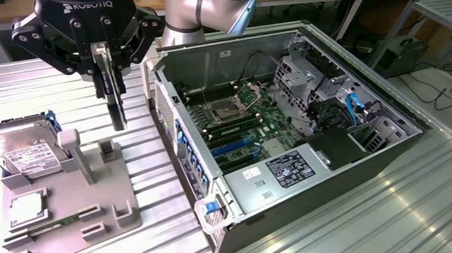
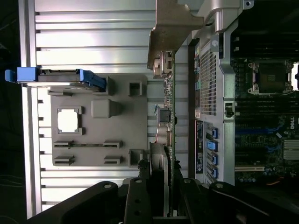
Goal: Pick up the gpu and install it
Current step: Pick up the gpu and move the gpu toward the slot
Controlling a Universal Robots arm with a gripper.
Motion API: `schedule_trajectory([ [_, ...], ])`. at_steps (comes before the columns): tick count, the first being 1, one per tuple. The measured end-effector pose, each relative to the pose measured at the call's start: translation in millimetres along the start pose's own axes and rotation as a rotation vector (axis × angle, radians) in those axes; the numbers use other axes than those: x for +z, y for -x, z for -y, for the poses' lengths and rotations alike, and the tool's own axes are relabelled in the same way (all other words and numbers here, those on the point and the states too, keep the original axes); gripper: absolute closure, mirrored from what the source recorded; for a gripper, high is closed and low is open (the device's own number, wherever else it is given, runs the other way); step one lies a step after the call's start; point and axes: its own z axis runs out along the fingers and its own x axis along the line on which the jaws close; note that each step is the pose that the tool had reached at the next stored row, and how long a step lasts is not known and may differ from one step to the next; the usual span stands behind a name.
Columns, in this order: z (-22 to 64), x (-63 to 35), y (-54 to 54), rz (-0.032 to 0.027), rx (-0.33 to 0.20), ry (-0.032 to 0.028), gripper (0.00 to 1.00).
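Observation:
The gpu is a thin black card that hangs upright, edge-on, from my gripper, which is shut on its upper end. It is in the air above the grey holder tray, a little to the exterior view's left of the open computer case. In the wrist view the gpu runs away from my gripper, with its metal bracket at the far end. The card lies between the tray and the case's rear panel. The motherboard lies exposed inside the case.
On the tray sit a silver hard drive in a blue frame, a square processor and a memory stick. Two grey posts stand on the tray below the card. The case wall rises just beside the card.

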Motion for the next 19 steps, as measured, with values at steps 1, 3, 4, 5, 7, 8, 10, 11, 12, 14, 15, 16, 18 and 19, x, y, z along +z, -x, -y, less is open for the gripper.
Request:
schedule_trajectory([
  [1,0.0,-0.1,0.9,-0.0001,0.0,-0.0001,0.72],
  [3,-0.1,0.0,2.5,0.0,0.0,-0.0001,0.72],
  [4,-0.1,0.0,3.2,0.0,0.0,0.0,0.72],
  [5,-0.1,0.0,4.0,0.0,0.0,0.0,0.72],
  [7,-0.1,0.0,5.4,0.0,0.0,0.0,0.72],
  [8,-0.1,0.0,6.0,-0.0001,0.0,-0.0001,0.72],
  [10,-0.1,0.0,7.2,0.0,0.0,0.0,0.72],
  [11,-0.1,0.0,7.9,0.0,0.0,0.0,0.72],
  [12,-0.1,0.0,8.6,0.0,0.0,0.0,0.72],
  [14,-0.2,0.0,11.1,0.0,0.0,-0.0001,0.72],
  [15,-0.2,0.0,12.3,0.0,0.0,0.0,0.72],
  [16,-0.2,0.0,13.0,0.0,0.0,0.0,0.72],
  [18,-0.2,0.0,14.5,0.0,0.0,-0.0001,0.72],
  [19,-0.2,0.0,15.5,0.0,0.0,0.0,0.72],
])
